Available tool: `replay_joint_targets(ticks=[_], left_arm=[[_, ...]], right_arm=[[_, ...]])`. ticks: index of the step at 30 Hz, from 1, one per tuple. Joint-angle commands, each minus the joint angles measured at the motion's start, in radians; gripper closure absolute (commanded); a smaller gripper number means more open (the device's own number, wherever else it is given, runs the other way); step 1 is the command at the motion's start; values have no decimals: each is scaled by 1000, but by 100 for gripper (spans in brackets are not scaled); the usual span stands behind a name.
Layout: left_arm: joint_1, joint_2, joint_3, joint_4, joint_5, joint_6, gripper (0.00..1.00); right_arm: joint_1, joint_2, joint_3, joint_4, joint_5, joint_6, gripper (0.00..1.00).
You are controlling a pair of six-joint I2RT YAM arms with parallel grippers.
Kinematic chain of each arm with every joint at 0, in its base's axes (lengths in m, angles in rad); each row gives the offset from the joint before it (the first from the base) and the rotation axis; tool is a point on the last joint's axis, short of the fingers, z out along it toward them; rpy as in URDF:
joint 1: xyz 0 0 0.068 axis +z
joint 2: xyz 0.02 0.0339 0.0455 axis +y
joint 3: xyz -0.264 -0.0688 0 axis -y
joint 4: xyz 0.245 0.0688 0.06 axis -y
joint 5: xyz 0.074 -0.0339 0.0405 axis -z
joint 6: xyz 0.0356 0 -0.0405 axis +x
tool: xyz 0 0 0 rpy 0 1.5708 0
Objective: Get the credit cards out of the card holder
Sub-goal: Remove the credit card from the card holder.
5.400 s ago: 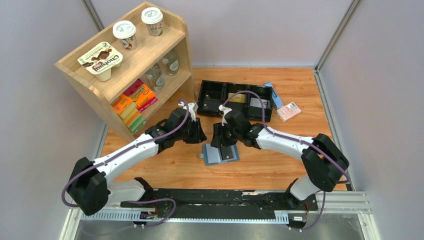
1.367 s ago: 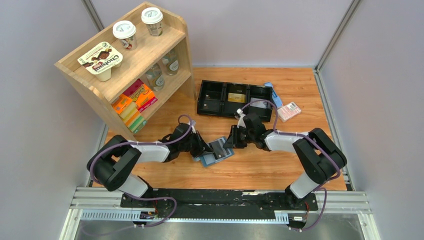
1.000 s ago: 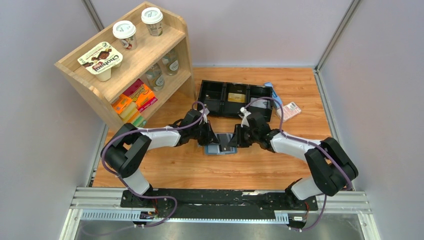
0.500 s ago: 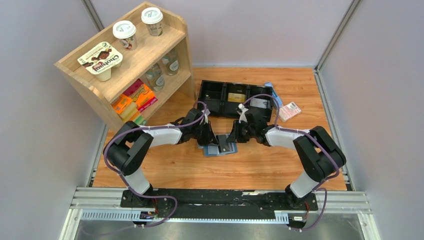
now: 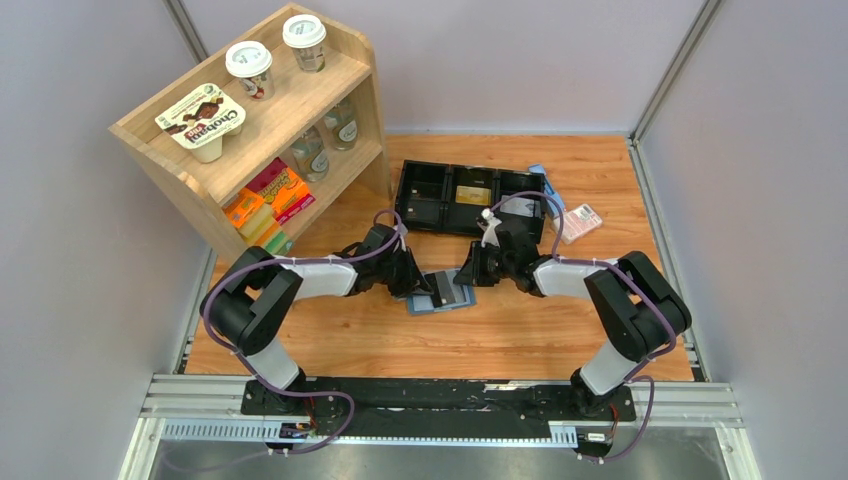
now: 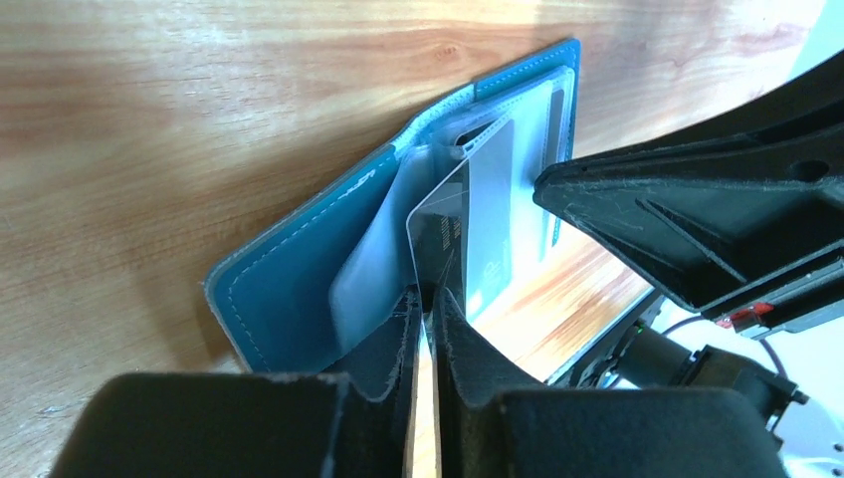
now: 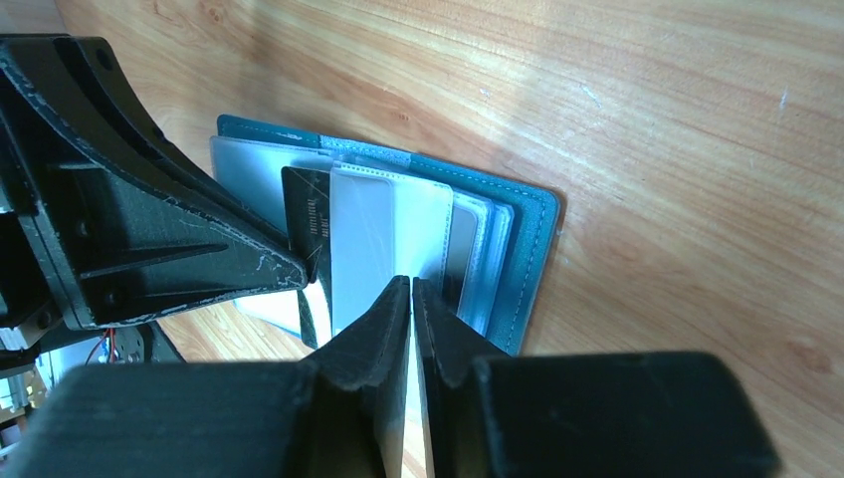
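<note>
While right hand (image 7: 411,285) pinched the card holder (image 7: 528,249) steady, left hand (image 6: 423,295), narrow on a credit card (image 6: 439,237), needed a straight pull.

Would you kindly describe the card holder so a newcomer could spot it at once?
On the wooden table, just in front of the long black three-compartment tray, sits a small square teal-blue folding card holder. It alone lies open like a book, showing clear pockets.

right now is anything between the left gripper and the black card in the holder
Nothing visible. The left gripper pinches the edge of the black card in the card holder. The right gripper pinches a clear pocket beside it, not blocking.
</note>
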Motion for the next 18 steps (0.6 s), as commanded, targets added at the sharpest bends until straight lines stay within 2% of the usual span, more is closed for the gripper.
replay_joint_targets(ticks=[1,6,11,14,17,18], left_arm=[[4,7,-37,70,-4,-56,84],[4,23,-74,152,3,-111,73],[4,40,-114,231,5,-170,73],[4,24,-134,270,-3,-184,80],[4,-8,-146,253,-33,-172,94],[4,-22,-146,235,-38,-164,96]], right_arm=[[-5,30,-35,-44,26,-21,86],[-5,33,-33,-44,26,-21,86],[-5,43,-32,-39,17,-21,87],[-5,46,-33,-38,17,-19,87],[-5,45,-35,-39,20,-19,87],[-6,45,-35,-39,22,-19,87]])
